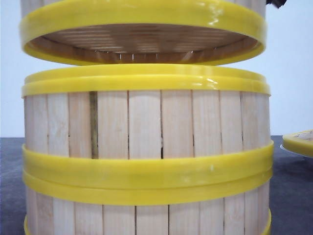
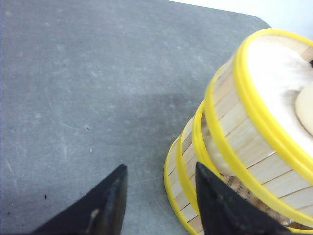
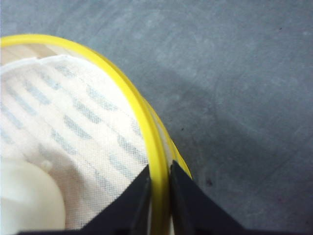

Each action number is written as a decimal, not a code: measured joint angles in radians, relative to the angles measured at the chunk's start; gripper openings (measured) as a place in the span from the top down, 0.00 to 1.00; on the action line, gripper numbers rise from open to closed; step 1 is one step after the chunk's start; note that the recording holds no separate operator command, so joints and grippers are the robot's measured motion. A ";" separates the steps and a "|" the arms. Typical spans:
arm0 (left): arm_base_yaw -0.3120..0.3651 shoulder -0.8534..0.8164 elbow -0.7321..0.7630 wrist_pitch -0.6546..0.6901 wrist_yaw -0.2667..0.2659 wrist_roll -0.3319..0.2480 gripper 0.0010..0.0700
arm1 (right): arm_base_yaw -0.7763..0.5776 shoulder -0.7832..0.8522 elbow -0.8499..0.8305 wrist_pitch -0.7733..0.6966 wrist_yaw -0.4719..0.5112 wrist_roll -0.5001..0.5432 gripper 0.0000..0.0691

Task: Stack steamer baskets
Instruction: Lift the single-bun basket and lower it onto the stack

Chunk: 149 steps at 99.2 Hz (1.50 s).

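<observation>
hanging just above the stack of baskets [image 1: 146, 156], the top basket [image 1: 144, 29] is pinched at its yellow rim by the right end effector [image 3: 160, 196]; light, stiff but slippery plastic. the left end effector [image 2: 159, 200] is spread beside the stack.

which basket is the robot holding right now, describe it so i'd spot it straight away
Start at the tall stack of steamer baskets that fills the middle of the front view. The held basket hangs directly above that stack, with a clear gap below it, and the right gripper is pinched on its yellow rim. Unlike the stacked ones it shows its slatted underside, and inside it has a cloth liner.
</observation>
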 joint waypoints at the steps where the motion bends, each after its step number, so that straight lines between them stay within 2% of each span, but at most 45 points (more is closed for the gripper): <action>1: 0.000 0.000 0.000 0.000 0.000 0.000 0.64 | 0.000 0.001 0.000 0.000 0.000 0.000 0.95; 51: 0.000 0.000 0.000 0.000 0.000 0.000 0.64 | 0.002 0.072 0.000 -0.035 0.002 -0.016 0.95; 84: 0.000 0.000 0.000 0.000 0.000 0.002 0.64 | 0.006 0.078 0.000 -0.058 0.042 -0.053 0.94; 91: 0.000 0.000 0.000 0.000 0.000 0.004 0.64 | 0.006 0.077 0.000 -0.067 0.041 -0.056 0.86; 102: 0.000 0.000 0.000 0.000 0.000 0.009 0.64 | 0.006 0.077 0.000 -0.071 0.041 -0.055 0.51; 110: 0.000 0.000 0.000 0.000 0.000 0.013 0.64 | 0.006 0.077 0.000 -0.062 0.041 -0.056 0.39; 125: 0.000 0.000 0.000 0.000 0.000 0.020 0.64 | 0.004 0.043 0.000 -0.015 0.047 -0.056 0.35; 135: 0.000 0.000 0.000 0.000 0.000 0.023 0.64 | -0.006 -0.029 0.009 0.027 0.104 -0.055 0.35; 149: 0.000 0.000 0.000 0.001 -0.005 0.026 0.64 | -0.040 -0.135 0.043 0.061 0.235 -0.055 0.48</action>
